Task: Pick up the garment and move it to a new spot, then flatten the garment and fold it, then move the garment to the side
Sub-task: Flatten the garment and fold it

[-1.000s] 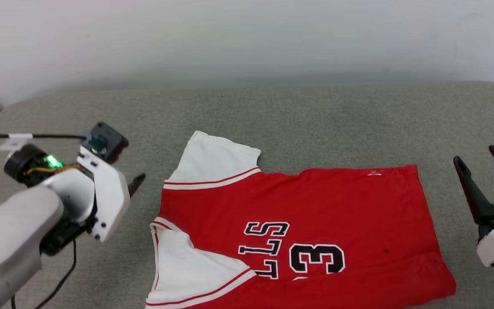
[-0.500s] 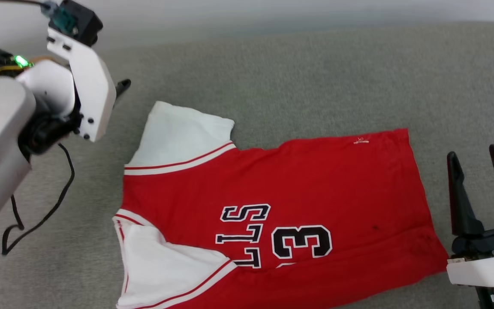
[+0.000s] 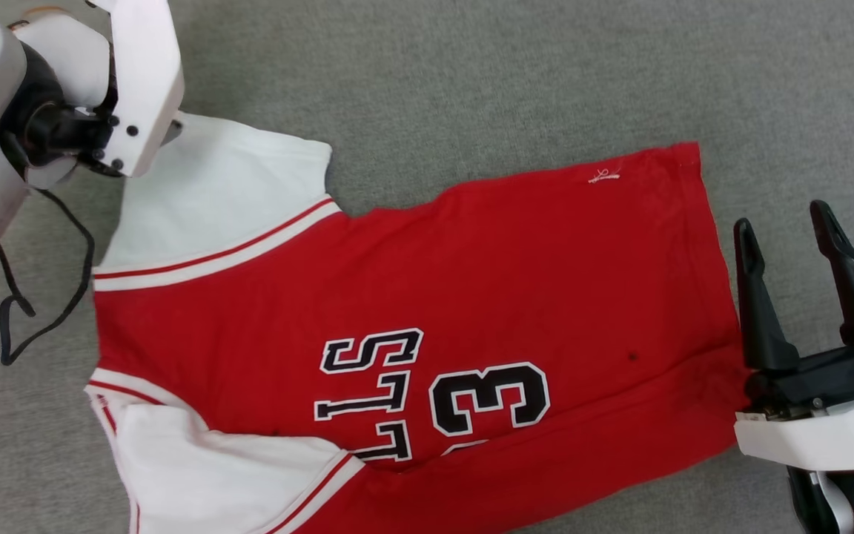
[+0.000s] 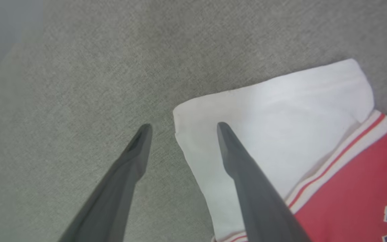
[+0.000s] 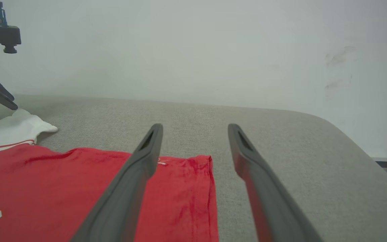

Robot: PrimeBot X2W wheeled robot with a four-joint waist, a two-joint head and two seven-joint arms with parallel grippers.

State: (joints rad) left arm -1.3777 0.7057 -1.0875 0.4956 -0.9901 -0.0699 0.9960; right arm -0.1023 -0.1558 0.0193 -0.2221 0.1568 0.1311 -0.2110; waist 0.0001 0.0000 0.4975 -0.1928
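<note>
The garment (image 3: 471, 282) lies spread on the grey surface, red with white sleeves, its lettering and a 3 facing up. My left gripper (image 4: 183, 127) hangs open over the far sleeve's (image 4: 274, 111) outer corner, one finger above the white cloth and the other above bare surface. In the head view its white wrist housing (image 3: 130, 89) covers the fingers. My right gripper (image 3: 783, 222) stands open just beside the red hem. In the right wrist view, the right gripper (image 5: 195, 127) frames the hem's far corner (image 5: 207, 161). Neither gripper holds anything.
The grey padded surface (image 3: 471, 74) runs under everything. A pale wall (image 5: 193, 50) stands behind it, and its rounded right edge (image 5: 364, 148) drops off. A black cable (image 3: 41, 297) loops from the left arm beside the sleeve.
The head camera has tilted down and closer. My left gripper has come in over the far sleeve's corner, and my right gripper has drawn nearer the hem. The garment lies as before.
</note>
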